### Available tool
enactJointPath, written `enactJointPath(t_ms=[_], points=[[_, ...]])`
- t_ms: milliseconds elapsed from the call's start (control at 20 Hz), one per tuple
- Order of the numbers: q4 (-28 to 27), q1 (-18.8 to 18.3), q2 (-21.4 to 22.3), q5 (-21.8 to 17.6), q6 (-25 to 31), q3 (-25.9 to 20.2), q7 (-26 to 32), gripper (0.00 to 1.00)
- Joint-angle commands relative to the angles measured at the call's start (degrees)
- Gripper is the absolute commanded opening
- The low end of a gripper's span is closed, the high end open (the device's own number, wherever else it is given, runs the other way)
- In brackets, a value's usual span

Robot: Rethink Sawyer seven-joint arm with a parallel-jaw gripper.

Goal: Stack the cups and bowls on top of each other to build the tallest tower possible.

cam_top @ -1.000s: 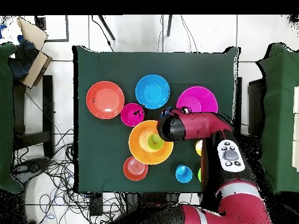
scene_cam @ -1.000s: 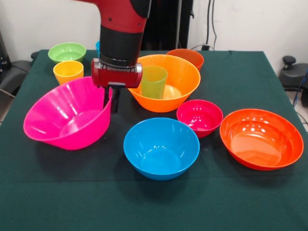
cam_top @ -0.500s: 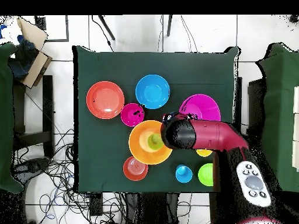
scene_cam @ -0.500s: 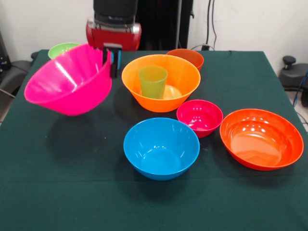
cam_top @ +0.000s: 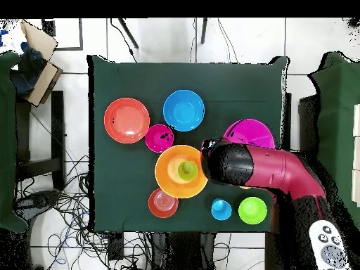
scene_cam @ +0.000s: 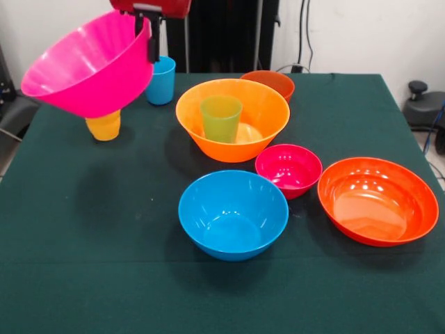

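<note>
Glossy, smooth plastic: big pink bowl (scene_cam: 87, 66) at upper left, big orange bowl (scene_cam: 233, 118), blue bowl (scene_cam: 233, 214), wide red-orange bowl (scene_cam: 377, 200). Translucent smooth plastic: green cup (scene_cam: 221, 118). Matt dark green cloth over the surface (scene_cam: 104, 278).

I counted seven bowls: a big pink bowl (scene_cam: 87, 66), a big orange bowl (scene_cam: 257, 111), a wide red-orange bowl (scene_cam: 377, 200), a medium blue bowl (scene_cam: 233, 214), a small magenta bowl (scene_cam: 288, 169), a small orange-red bowl (scene_cam: 271, 82) and a small green bowl (cam_top: 252, 210). I counted three cups: a green cup (scene_cam: 221, 118), a blue cup (scene_cam: 161, 82) and a yellow-orange cup (scene_cam: 104, 128). That made ten pieces in all.
</note>
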State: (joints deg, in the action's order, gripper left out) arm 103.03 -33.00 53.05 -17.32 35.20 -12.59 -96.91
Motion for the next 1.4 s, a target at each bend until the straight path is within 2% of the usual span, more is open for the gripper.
enactJointPath(t_ms=[50, 200, 400, 550, 750, 950, 1050, 1150, 1200, 1300, 1400], points=[[5.12, 0.12, 5.76, 2.63, 7.26, -6.83, 6.5, 0.0], [7.16, 4.42, 10.01, 3.75, 8.95, -3.92, 1.23, 0.0], [7.2, 6.82, 13.11, 5.03, 11.67, -2.82, -0.11, 0.0], [6.69, 8.16, 14.22, 5.67, 13.82, -2.09, -0.59, 0.0], [6.27, 10.68, 14.29, 5.0, 12.9, -0.98, -2.84, 0.0], [7.03, 12.36, 11.88, 4.37, 8.7, -0.21, -5.27, 0.0], [7.49, 11.95, 10.26, 4.69, 6.13, -0.67, -4.71, 0.0], [8.39, 10.77, 8.31, 5.5, 2.56, -2.08, -3.02, 0.0], [9.98, 9.85, 7.82, 6.32, -0.93, -3.21, -2.22, 0.0], [13.35, 8.92, 8.24, 7.41, -6.56, -4.23, -2.75, 0.0], [15.34, 9.34, 9.01, 6.38, -9.98, -3.62, -4.03, 0.0]])
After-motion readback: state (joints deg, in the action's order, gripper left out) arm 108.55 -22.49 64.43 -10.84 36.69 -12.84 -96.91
